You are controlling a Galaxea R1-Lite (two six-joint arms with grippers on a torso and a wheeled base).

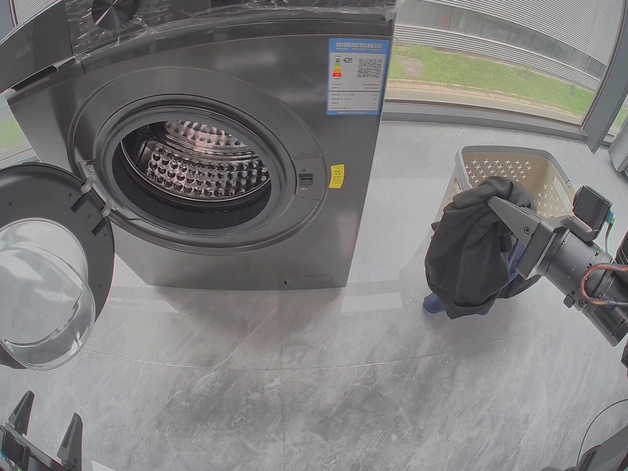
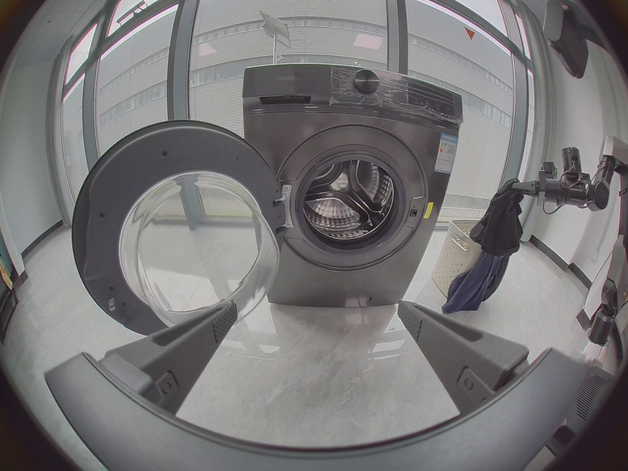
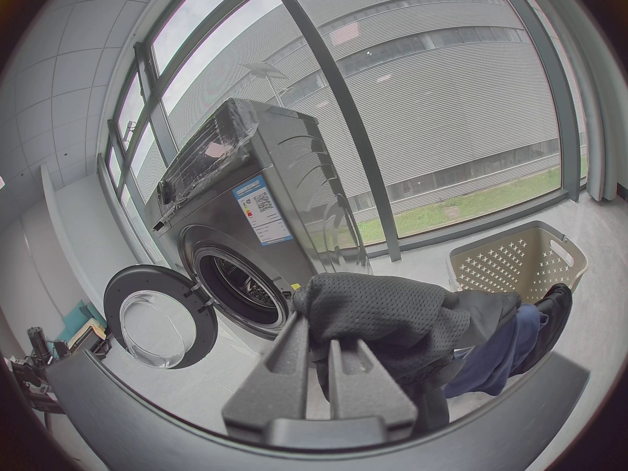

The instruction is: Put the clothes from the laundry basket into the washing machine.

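Far left, low: left tool [image 1: 51, 410], fingers spread, gripping nothing. Next to it: round dark door with glass porthole [image 1: 46, 282], swung wide open.

Centre: grey front-loading washing machine [image 1: 216, 53]; perforated steel drum [image 1: 203, 165] visible through the opening. Clear plastic film [image 1: 196, 8] over control panel. Blue energy label with QR code [image 1: 358, 76] at front upper right, small yellow sticker [image 1: 336, 176] below it; print too small to read.

Right: beige plastic laundry basket with star-shaped holes [image 1: 517, 165] on grey marbled floor [image 1: 294, 374]. Right tool [image 1: 507, 214] clamped on dark grey garment [image 1: 471, 250], held up just beside basket; blue garment [image 2: 474, 286] hanging beneath.

Behind: window wall, grass strip [image 1: 497, 76] outside.
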